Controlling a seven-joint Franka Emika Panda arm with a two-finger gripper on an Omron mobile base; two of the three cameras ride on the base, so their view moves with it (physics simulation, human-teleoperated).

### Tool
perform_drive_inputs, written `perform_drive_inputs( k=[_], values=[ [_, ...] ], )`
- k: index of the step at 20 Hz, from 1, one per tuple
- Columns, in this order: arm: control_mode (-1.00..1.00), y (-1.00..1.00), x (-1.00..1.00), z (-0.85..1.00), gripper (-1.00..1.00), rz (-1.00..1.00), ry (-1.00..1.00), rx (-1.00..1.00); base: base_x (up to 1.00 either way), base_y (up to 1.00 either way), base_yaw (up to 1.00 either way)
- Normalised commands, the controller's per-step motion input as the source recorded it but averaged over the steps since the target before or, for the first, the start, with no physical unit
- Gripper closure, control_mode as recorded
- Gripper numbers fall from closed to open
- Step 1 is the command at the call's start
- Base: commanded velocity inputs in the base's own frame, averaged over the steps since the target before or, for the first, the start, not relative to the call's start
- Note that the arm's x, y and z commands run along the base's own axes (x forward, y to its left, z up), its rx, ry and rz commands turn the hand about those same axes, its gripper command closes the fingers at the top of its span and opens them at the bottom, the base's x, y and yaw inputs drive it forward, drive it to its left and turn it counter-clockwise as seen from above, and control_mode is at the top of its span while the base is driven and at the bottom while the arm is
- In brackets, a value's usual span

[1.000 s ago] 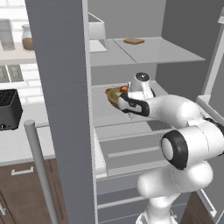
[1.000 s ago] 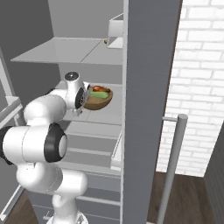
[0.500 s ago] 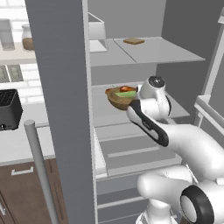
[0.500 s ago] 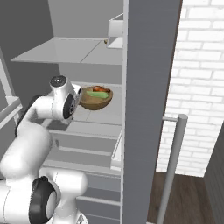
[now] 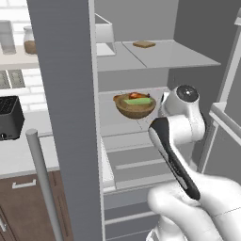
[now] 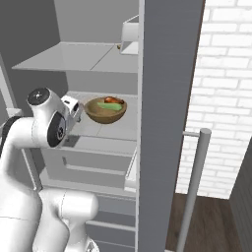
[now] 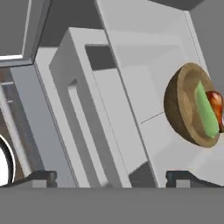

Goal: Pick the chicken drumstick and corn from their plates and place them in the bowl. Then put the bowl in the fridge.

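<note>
The wooden bowl (image 5: 135,109) (image 6: 105,113) (image 7: 181,109) rests on the middle shelf (image 5: 123,126) of the open grey fridge (image 5: 66,94). Inside it lie the pale green corn (image 5: 138,101) (image 6: 104,105) (image 7: 205,111) and the orange-brown chicken drumstick (image 5: 137,95) (image 6: 114,100) (image 7: 216,103). My gripper (image 5: 163,100) (image 6: 77,111) (image 7: 113,177) hovers just outside the bowl, a short way off its rim, open and holding nothing. Its fingertips (image 7: 43,176) stand wide apart. The plates are out of view.
The upper shelf (image 5: 155,55) carries a brown slice (image 5: 143,44) and a white box (image 5: 104,36). Drawers (image 5: 136,162) sit below the bowl's shelf. The fridge door's bar handle (image 5: 43,183) (image 6: 193,187) stands close. A black toaster (image 5: 9,117) is on the counter at left.
My gripper has let go of the bowl and drawn back from it toward the fridge's opening. The bowl stays on the shelf with the food inside.
</note>
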Motion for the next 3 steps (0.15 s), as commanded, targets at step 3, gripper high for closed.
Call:
perform_drive_inputs(
  k=[3],
  values=[
    [-1.0,0.0,-1.0,0.23,-1.0,-0.55,-0.11,0.18,0.0,0.0,0.0]
  ],
)
